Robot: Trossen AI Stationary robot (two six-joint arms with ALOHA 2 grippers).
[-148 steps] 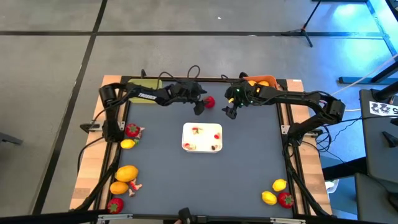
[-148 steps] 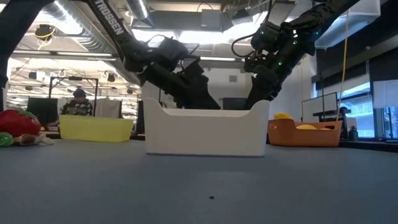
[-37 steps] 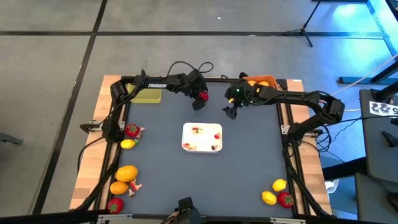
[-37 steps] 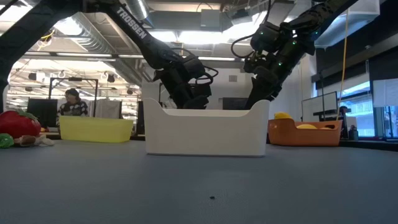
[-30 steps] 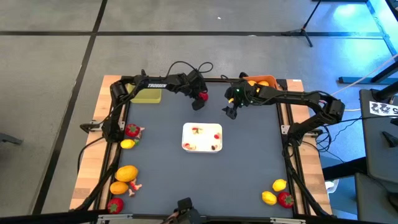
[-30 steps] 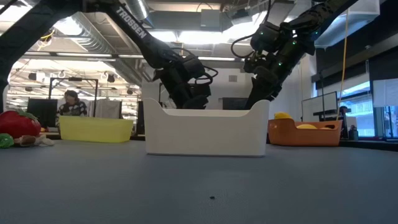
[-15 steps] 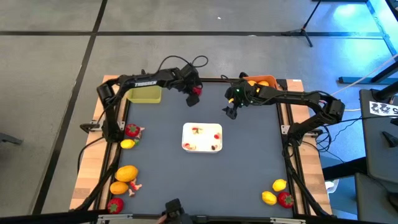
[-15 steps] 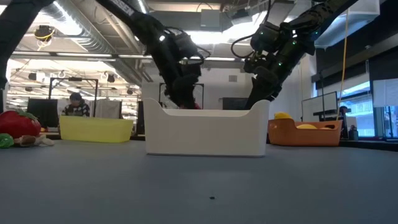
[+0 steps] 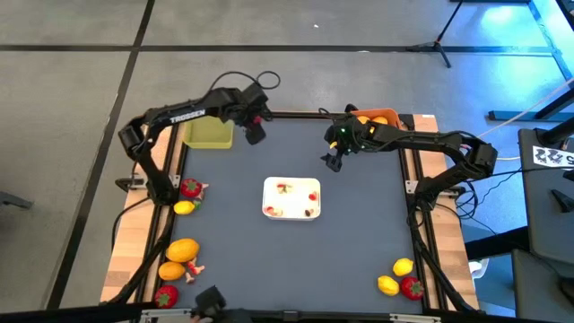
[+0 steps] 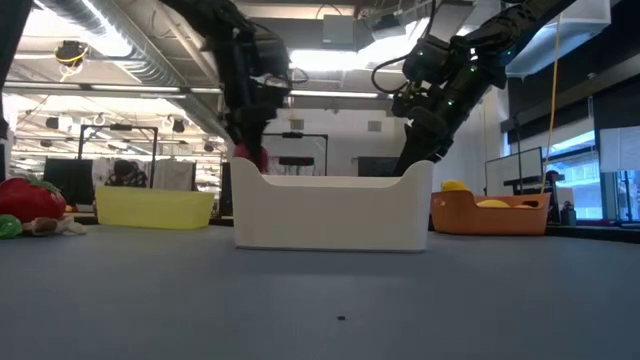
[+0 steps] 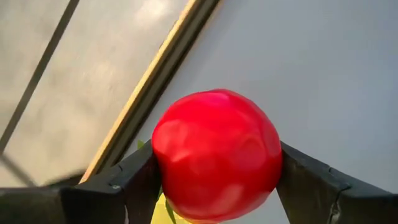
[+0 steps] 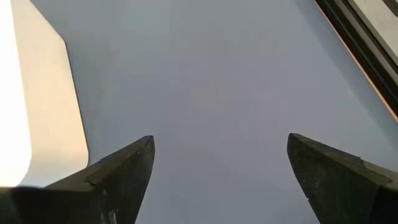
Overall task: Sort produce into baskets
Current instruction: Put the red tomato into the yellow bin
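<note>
A: Where's your fruit relative to the left gripper?

B: You've got the red strawberry pinched right between its two dark fingers, one pressed on each side. From above, that gripper sits at the far edge of the table, just beside the yellow-green basket, not over it. In the low view a bit of the red piece peeks out behind the white tray's corner.

A: Your right gripper?

B: Spread wide, nothing between the fingers, hanging over bare grey mat. From above it is near the orange basket, which has yellow fruit in it.

A: Textures, shapes?

B: Strawberry is rounded, smooth, glossy, with a bit of green leaf under it. Table is matte grey with a wood border. White tray is deep, rectangular, rounded corners, small pink-red scraps inside. Baskets look like smooth plastic tubs, square.

A: Rest of your produce?

B: Left edge: a strawberry and small lemon; nearer the front, a big yellow-orange fruit, an orange one, another strawberry. Front right corner: two lemons and a strawberry, touching.
</note>
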